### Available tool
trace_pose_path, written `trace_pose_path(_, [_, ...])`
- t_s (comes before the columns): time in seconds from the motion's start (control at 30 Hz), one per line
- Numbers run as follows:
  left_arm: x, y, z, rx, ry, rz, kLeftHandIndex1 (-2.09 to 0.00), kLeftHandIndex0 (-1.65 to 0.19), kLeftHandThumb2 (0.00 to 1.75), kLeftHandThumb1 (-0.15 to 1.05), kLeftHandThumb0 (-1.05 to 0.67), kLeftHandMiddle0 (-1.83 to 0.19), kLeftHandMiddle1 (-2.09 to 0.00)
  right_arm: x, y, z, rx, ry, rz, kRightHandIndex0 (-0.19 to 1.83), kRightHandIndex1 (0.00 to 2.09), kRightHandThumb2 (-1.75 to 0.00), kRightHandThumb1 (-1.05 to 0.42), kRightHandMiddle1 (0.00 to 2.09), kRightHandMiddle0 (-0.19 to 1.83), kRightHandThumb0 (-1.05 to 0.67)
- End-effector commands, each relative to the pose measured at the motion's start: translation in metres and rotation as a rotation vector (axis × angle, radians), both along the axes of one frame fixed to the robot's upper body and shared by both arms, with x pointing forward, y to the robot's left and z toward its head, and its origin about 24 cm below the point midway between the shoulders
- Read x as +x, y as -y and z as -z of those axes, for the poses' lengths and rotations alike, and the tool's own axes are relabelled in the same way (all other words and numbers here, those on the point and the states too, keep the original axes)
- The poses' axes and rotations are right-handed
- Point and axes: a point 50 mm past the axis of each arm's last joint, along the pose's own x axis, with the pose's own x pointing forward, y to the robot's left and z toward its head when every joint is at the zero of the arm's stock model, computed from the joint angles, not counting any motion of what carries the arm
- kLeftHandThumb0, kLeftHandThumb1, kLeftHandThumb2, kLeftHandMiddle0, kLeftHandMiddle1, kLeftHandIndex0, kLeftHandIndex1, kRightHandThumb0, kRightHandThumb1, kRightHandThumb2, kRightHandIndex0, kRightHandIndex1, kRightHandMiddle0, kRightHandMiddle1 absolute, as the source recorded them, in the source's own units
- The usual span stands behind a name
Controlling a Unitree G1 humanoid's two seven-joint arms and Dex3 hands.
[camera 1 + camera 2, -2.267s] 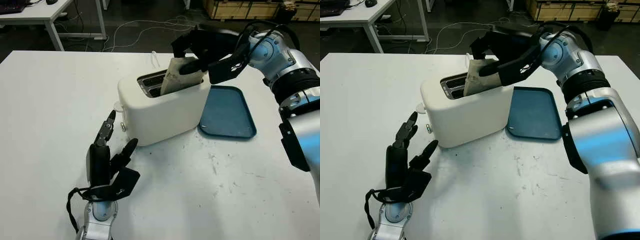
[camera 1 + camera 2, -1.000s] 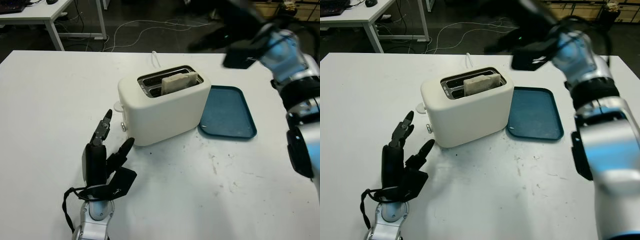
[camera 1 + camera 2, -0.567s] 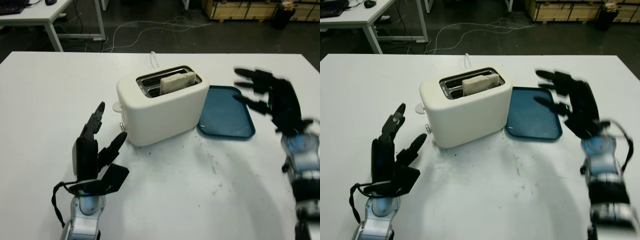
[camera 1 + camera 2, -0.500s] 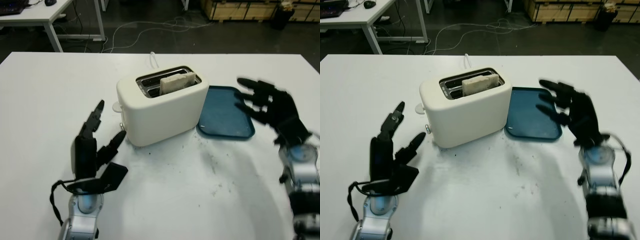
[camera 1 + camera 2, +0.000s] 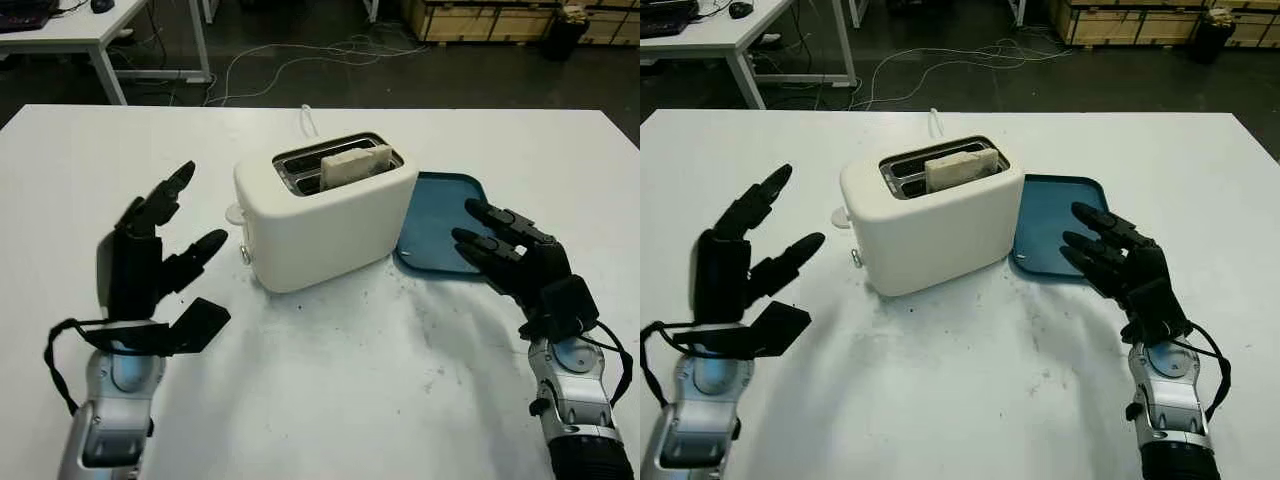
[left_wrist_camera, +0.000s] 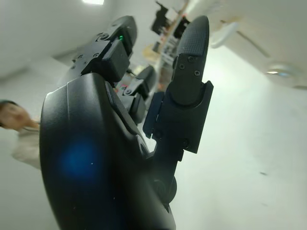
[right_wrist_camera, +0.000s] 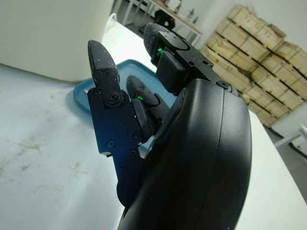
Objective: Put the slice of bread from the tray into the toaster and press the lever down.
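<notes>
Left eye view: bread slice (image 5: 355, 163) now released, seated in toaster (image 5: 325, 210) slot, frame centre.
Right robot hand (image 5: 520, 265): withdrawn to lower right, empty, unclenched.
Left robot hand (image 5: 150, 265): raised at left, empty, unclenched.
Remaining: lever press.

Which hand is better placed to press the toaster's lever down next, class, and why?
Left. The bread already stands in the toaster; the lever sits on the end facing the open left hand. The open right hand is over by the tray.
</notes>
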Motion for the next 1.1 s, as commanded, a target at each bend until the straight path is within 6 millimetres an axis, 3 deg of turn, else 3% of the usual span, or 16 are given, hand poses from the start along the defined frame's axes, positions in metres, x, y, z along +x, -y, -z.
trace_pose_path(0.0, [0.003, -0.006, -0.013, 0.08, 0.05, 0.039, -0.17, -0.92, 0.0, 0.75, -0.24, -0.96, -0.53, 0.004, -0.002, -0.005, -0.008, 0.017, -0.002, 0.87, 0.02, 0.0, -0.9, 0.01, 0.73, -0.35])
trace_pose_path(0.2, [0.014, -0.018, -0.043, 0.339, 0.075, 0.11, -0.17, -1.18, 0.0, 0.73, -0.24, -1.13, -0.49, 0.006, -0.001, -0.008, -0.048, 0.024, -0.014, 0.89, 0.01, 0.0, -0.89, 0.01, 0.74, -0.36])
trace_pose_path(0.47, [0.033, -0.02, -0.051, 0.634, 0.055, 0.184, -0.09, -1.31, 0.0, 0.7, -0.36, -1.27, -0.44, 0.009, -0.004, -0.009, -0.062, 0.019, -0.03, 0.88, 0.0, 0.0, -0.89, 0.0, 0.74, -0.35])
trace_pose_path(0.57, [0.039, -0.017, -0.054, 0.667, 0.066, 0.186, -0.04, -1.36, 0.0, 0.7, -0.39, -1.15, -0.81, 0.01, -0.004, -0.01, -0.059, 0.02, -0.031, 0.9, 0.01, 0.0, -0.89, 0.0, 0.74, -0.34])
trace_pose_path(0.67, [0.044, -0.015, -0.057, 0.682, 0.074, 0.187, -0.02, -1.38, 0.0, 0.69, -0.41, -1.08, -0.98, 0.01, -0.004, -0.01, -0.058, 0.026, -0.034, 0.91, 0.01, 0.0, -0.88, 0.0, 0.74, -0.34])
trace_pose_path(1.07, [0.061, -0.004, -0.049, 0.664, 0.014, 0.202, -0.01, -1.38, 0.0, 0.69, -0.31, -1.13, -0.83, 0.008, -0.008, -0.006, -0.063, 0.021, -0.024, 0.9, 0.0, 0.0, -0.87, 0.0, 0.72, -0.31])
